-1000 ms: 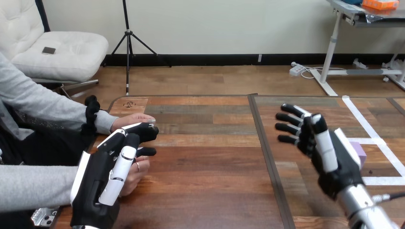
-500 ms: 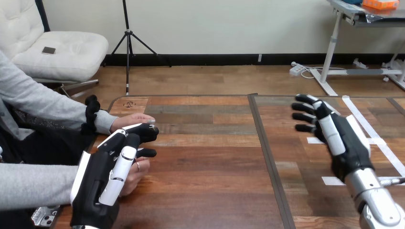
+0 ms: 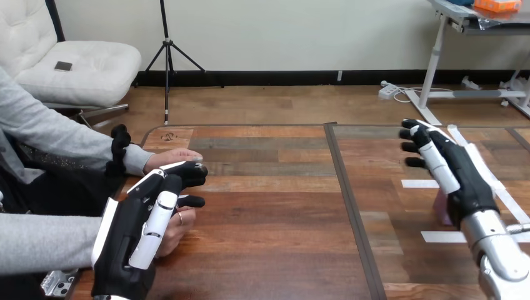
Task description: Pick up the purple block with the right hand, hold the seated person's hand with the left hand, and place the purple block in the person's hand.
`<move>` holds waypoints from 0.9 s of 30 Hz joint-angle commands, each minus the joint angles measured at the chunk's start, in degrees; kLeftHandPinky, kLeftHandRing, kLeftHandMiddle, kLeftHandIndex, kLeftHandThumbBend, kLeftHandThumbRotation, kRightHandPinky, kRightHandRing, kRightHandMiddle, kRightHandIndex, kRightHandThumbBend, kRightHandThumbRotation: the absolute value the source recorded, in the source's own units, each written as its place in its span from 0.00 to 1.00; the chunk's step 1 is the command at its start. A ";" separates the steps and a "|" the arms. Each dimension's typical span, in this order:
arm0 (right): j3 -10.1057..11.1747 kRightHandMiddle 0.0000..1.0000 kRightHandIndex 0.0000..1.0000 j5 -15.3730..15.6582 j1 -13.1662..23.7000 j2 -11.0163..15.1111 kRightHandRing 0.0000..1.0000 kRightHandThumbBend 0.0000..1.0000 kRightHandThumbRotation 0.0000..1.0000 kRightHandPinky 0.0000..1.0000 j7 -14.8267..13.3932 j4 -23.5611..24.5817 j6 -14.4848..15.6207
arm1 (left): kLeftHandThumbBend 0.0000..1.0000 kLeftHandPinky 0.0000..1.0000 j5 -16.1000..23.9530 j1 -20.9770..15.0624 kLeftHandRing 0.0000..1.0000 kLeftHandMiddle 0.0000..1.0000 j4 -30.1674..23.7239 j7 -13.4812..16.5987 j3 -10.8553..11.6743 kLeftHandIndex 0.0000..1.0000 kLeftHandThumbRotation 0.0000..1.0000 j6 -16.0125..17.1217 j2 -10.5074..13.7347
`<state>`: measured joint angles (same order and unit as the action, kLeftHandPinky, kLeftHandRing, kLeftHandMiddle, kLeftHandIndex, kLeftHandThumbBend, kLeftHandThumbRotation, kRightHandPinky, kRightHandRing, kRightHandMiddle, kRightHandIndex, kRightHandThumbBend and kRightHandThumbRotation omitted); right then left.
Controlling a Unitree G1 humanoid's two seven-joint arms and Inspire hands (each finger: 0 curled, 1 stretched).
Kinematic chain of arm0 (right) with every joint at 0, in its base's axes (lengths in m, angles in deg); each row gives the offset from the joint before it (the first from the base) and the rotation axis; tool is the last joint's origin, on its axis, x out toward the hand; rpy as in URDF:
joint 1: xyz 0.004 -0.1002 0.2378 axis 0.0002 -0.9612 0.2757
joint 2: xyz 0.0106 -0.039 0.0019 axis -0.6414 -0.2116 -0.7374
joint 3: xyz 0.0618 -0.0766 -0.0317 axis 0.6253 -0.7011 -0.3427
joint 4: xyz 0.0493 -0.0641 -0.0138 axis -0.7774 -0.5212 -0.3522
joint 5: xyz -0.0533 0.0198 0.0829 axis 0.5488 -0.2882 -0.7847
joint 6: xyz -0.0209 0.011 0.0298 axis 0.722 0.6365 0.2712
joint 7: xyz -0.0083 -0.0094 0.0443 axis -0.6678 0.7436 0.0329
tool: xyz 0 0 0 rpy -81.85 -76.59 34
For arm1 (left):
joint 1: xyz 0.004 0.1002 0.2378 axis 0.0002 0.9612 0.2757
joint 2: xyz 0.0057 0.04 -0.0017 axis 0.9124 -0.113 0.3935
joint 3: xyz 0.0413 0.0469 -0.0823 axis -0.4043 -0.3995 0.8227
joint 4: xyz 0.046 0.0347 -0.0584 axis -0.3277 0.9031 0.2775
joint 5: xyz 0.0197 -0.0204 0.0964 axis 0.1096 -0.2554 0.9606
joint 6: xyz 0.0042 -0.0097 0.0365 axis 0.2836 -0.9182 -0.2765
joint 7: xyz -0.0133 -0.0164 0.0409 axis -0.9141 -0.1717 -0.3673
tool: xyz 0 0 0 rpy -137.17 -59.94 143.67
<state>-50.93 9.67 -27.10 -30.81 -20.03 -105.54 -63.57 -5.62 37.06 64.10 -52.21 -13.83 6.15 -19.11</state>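
While the left hand (image 3: 134, 234) is raised, well left of the dark seam (image 3: 351, 212) in the surface (image 3: 269, 237), it is lying over the person's nearer hand (image 3: 180, 224); whether it is gripping that hand I cannot tell. Right of the seam, the purple block (image 3: 442, 209) is sitting on the surface between two white tape strips (image 3: 437, 237). It is mostly hidden by the right hand (image 3: 459, 178), which is hovering just over it with fingers (image 3: 430, 157) spread and straight, pinching nothing. Farther back, left of the seam, the person's farther hand (image 3: 172, 156) is lying just beyond the left hand.
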 commanded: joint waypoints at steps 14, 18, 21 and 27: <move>-2.18 0.85 0.86 6.91 11.92 5.56 0.84 0.87 0.87 0.83 -7.62 -10.38 -0.22 | 0.46 0.61 -0.33 -3.14 0.74 0.71 -1.73 -0.24 0.26 0.65 0.81 0.39 0.31; -3.38 0.84 0.86 8.78 13.17 6.56 0.84 0.89 0.87 0.82 -9.00 -12.32 -0.03 | 0.45 0.61 -0.56 -3.11 0.74 0.71 -1.68 -0.44 0.21 0.65 0.81 0.56 0.29; -3.88 0.85 0.86 9.52 14.06 7.03 0.85 0.90 0.87 0.81 -9.42 -13.65 0.32 | 0.44 0.61 -0.94 -3.28 0.74 0.71 -1.24 -0.82 0.22 0.65 0.80 1.02 0.29; -4.75 0.86 0.86 10.89 15.53 7.70 0.86 0.92 0.86 0.78 -10.33 -15.71 1.65 | 0.43 0.61 -1.04 -3.25 0.74 0.71 -1.06 -1.05 0.34 0.65 0.80 1.09 0.22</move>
<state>-54.59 19.59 -17.92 -24.72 -28.96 -119.96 -62.63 -5.95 37.03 64.10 -52.92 -13.81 6.20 -19.06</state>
